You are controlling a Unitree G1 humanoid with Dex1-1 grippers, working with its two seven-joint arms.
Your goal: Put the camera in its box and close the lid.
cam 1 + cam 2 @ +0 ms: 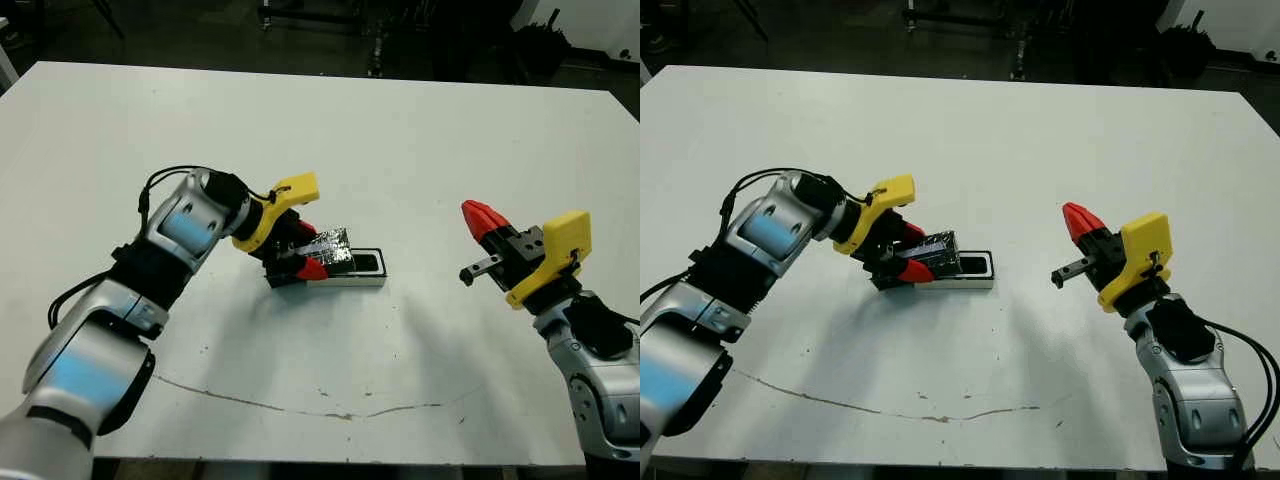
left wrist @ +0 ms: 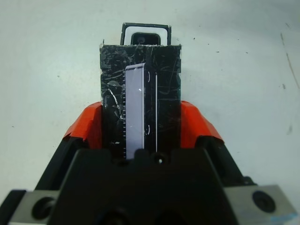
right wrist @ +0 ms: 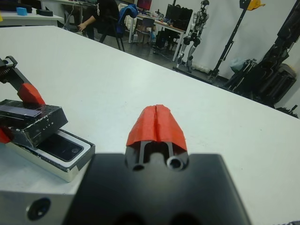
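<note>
Left end effector (image 1: 308,254) is pinching the lid (image 2: 139,96) by its two long sides and holding it tilted over the left part of the box (image 1: 362,268), which sits near the middle of the white counter (image 1: 400,130). The camera (image 3: 61,146) lies inside the box, partly covered by the lid. Right end effector (image 1: 478,219) hangs well off to the right, red fingers pressed together, holding nothing.
</note>
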